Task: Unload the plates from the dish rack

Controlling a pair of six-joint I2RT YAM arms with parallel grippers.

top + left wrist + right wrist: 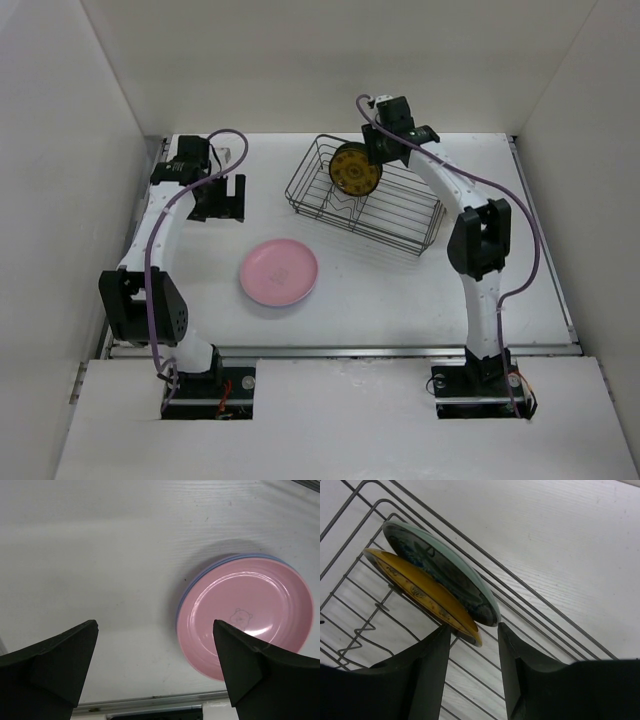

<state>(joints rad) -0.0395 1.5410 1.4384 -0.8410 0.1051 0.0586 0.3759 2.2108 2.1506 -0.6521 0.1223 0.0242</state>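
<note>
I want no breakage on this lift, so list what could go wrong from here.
1. The right pincer pinches only the rims of two small round plates, one teal and one yellow; they may pivot or slip onto the wires.
2. The plates are right over the dark wire dish rack; a snagged edge could drag the rack.
3. Setting them down hard on the pink round plate could shift that plate.

white left arm (150, 235) and white right arm (440, 180), black joint housings (480, 240), purple cable (151, 290) looped along each, matte black wedge-shaped fingers (55, 665), black bases (205, 390) with small red specks
</note>
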